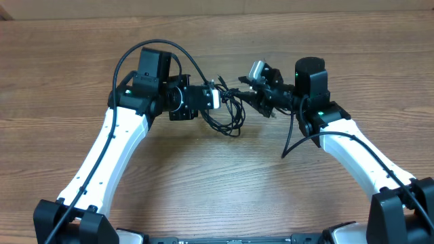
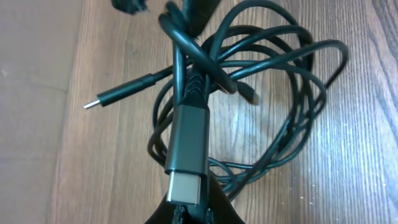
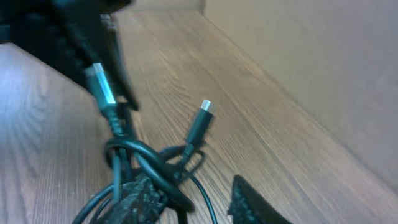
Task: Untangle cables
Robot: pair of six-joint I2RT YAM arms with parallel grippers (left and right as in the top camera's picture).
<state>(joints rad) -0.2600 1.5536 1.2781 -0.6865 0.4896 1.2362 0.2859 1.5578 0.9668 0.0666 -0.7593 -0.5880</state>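
The cables (image 1: 227, 116) are a tangle of thin black loops held above the wooden table between my two grippers. My left gripper (image 1: 215, 97) is shut on one cable's plug (image 2: 188, 149), whose silver tip sits in the jaws (image 2: 189, 208). The loops (image 2: 273, 112) spread out beyond it, and a second plug (image 2: 121, 95) pokes out free to the left. My right gripper (image 1: 247, 95) reaches into the bundle from the other side. In the right wrist view its fingers (image 3: 140, 199) stand apart, one against the knotted loops (image 3: 149, 165) and a thin strand in the gap. A free plug (image 3: 200, 118) rises nearby.
The wooden table (image 1: 217, 183) stretches around the bundle. A tan wall (image 3: 311, 62) borders the table's far edge. Thick black wires of the arms hang near each wrist, one arching over the left arm (image 1: 169, 46) and one dropping beside the right arm (image 1: 296, 135).
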